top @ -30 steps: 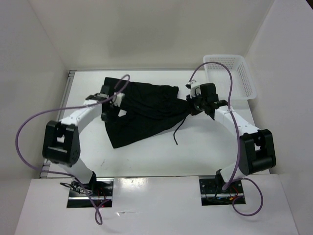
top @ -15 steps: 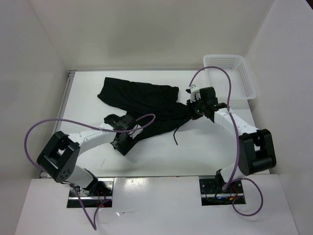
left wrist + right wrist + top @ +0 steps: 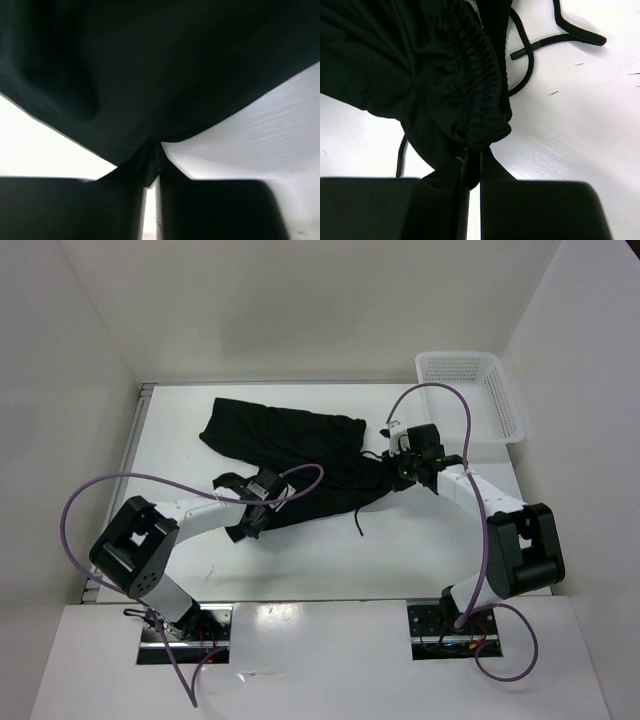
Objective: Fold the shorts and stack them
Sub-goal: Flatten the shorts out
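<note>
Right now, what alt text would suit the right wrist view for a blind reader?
The right claw pinches the gathered waistband of the black shorts, whose thin drawstring trails across the white table.

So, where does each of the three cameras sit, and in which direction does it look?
Top external: above and behind the bases, looking down on the table, both arms, the shorts and the basket.
Left wrist: on the left arm, looking along the left gripper, shut on a shorts edge.
Right wrist: on the right arm, looking along the right gripper, shut on gathered fabric.
Shared: all views show the shorts on the table.
</note>
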Tool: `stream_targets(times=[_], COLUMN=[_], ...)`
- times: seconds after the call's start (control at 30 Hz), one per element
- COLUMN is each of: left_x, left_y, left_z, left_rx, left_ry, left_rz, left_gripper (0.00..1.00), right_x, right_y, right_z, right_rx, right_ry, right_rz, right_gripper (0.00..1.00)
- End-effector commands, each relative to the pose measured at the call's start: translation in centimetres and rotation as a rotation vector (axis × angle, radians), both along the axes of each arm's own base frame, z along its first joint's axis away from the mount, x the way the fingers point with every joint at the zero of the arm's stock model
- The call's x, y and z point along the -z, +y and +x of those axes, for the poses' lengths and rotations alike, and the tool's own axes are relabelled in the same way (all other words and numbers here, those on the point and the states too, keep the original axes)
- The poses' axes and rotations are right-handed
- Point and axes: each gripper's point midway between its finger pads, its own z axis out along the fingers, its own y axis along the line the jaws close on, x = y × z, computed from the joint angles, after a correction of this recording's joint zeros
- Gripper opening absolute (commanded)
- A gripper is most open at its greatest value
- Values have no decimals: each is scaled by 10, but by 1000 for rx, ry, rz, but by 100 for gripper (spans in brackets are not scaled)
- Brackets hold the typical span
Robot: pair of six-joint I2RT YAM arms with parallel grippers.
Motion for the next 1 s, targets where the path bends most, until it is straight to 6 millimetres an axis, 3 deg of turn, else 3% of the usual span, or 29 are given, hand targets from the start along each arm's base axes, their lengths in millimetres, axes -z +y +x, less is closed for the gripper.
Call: stream_targets(times=[0.0,0.03,0.1,0.17,0.2,0.23,0.27,0.3,0.33,0.37,0.4,0.43,0.47,0.5,0.53,0.57,0.6,0.63,0.7,0.73,0.77,0.8,0.83,0.9,0.97], left_x=[31,34,30,11,-26,-53,-88,-117,-153,-224,-249,-276,-291,-289,-301,-298,-291,-279,-264,-268,-246,-239,-245,-221,-219], left_y=[0,0,-3,0,11,19,28,56,65,70,77,82,85,86,88,90,92,95,99,102,102,102,100,95,96], left_z=[-20,-24,-15,13,65,97,130,160,185,218,225,225,222,212,198,188,175,156,133,117,97,84,67,37,8], left_rx=[13,14,-8,-59,-151,-207,-260,-346,-377,-396,-411,-418,-422,-423,-422,-423,-424,-426,-432,-431,-422,-416,-401,-368,-347], left_ry=[133,155,156,85,-60,-148,-248,-318,-401,-563,-616,-675,-710,-698,-719,-705,-675,-648,-612,-619,-538,-506,-515,-437,-410], left_rz=[0,3,-31,-52,-76,-101,-136,-154,-183,-245,-260,-280,-286,-281,-290,-284,-272,-261,-230,-233,-220,-219,-227,-205,-199], left_gripper=[8,1,0,0,0,0,0,0,0,0,0,0,0,0,0,0,0,0,0,0,0,0,0,0,0], right_x=[-13,-13,-25,-55,-69,-116,-129,-148,-197,-207,-221,-236,-231,-240,-225,-218,-227,-207,-189,-183,-176,-163,-154,-131,-122], right_y=[3,3,6,13,16,23,27,28,30,33,33,32,29,26,23,21,18,19,18,18,17,13,11,6,4], right_z=[2,2,11,35,47,75,95,109,129,140,141,143,141,131,122,111,94,78,50,31,20,2,-13,-43,-63], right_rx=[-4,-4,4,20,29,33,46,53,64,63,53,45,47,47,40,40,22,-15,-85,-126,-159,-219,-251,-330,-391], right_ry=[-47,-47,-73,-138,-164,-275,-308,-353,-460,-480,-508,-538,-526,-539,-508,-486,-506,-454,-389,-370,-346,-302,-277,-187,-140], right_rz=[23,23,38,71,88,124,134,140,159,165,157,153,127,130,111,105,101,99,71,67,54,12,-2,-33,-49], right_gripper=[0,0,0,0,0,0,0,0,0,0,0,0,0,0,0,0,0,0,0,0,0,0,0,0,0])
